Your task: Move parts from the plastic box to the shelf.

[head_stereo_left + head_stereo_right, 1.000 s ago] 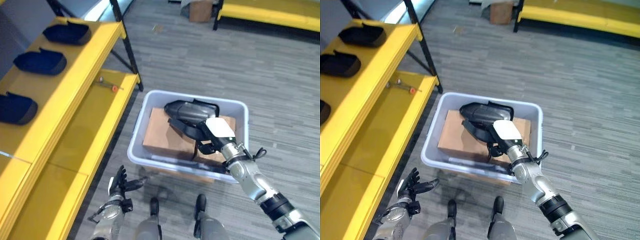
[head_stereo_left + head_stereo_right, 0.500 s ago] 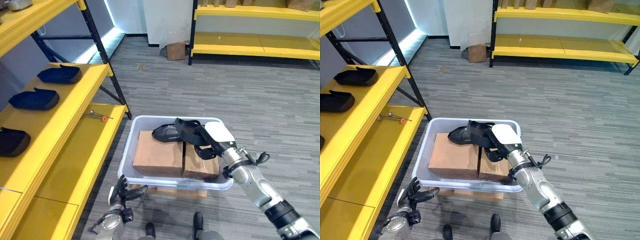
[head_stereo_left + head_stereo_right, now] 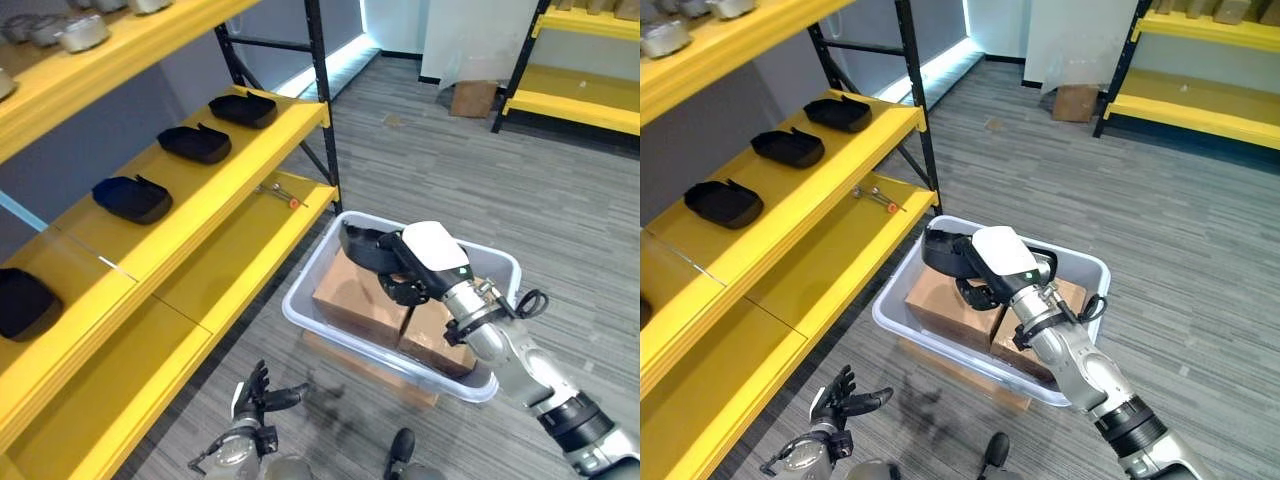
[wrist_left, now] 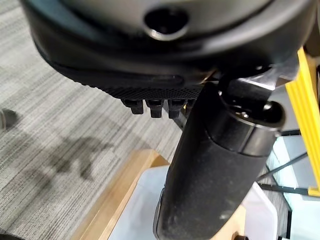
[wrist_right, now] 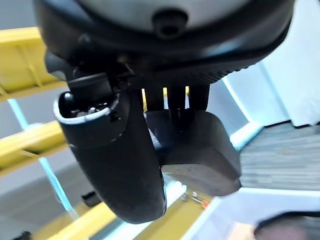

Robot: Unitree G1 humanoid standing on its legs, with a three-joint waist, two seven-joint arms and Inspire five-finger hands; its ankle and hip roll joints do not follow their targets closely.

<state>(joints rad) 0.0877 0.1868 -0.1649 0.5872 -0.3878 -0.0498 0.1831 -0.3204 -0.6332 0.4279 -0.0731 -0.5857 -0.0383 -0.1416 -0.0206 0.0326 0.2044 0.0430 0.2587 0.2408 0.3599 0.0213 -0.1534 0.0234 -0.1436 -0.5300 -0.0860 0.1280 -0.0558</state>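
My right hand (image 3: 415, 275) grips a black part (image 3: 368, 246) above the plastic box (image 3: 330, 335) for the shelf (image 3: 215, 195); left hand (image 3: 250, 395) idles, fingers relaxed.

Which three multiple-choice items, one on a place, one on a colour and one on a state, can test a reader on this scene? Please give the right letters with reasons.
1. Where is the black part that the right hand holds?
A. above the plastic box
B. on the shelf
C. on the floor

2. What colour is the shelf?
A. blue
B. yellow
C. white

3. What state is the left hand in?
A. shut on a part
B. shut on the box rim
C. open, holding nothing

Answers:
1 A, the part hangs over the cardboard boxes in the box.
2 B, its boards are yellow.
3 C, its fingers are spread low over the floor.
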